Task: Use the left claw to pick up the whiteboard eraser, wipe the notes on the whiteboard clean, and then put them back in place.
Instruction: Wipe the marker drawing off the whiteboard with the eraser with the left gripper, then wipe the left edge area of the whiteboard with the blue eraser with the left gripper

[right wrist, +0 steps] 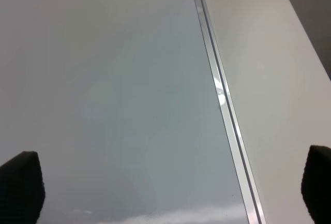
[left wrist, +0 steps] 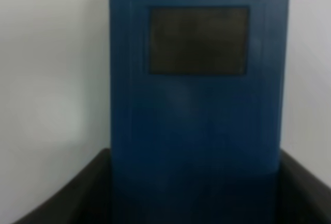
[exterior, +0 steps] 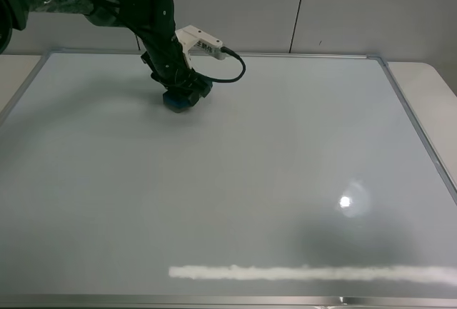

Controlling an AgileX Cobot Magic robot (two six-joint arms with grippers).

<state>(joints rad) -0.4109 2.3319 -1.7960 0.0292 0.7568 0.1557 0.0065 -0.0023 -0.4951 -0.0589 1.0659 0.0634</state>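
Note:
My left claw (exterior: 180, 89) is down on the far left part of the whiteboard (exterior: 235, 180), shut on the whiteboard eraser (exterior: 178, 100). The eraser's base rests on the board. In the left wrist view the teal-blue eraser (left wrist: 199, 105) fills the middle, with a dark patch on top, and sits between my black fingers (left wrist: 77, 198). No notes show on the board in any view. Over the whiteboard's right edge my right gripper (right wrist: 168, 182) stands open, its two fingertips far apart with nothing between them.
The board's silver frame (right wrist: 222, 94) runs along the pale table (right wrist: 279, 79) on the right. A white box module (exterior: 200, 41) and a looping black cable (exterior: 232, 66) hang off the left wrist. Lamp glare (exterior: 346, 202) marks the board's near right.

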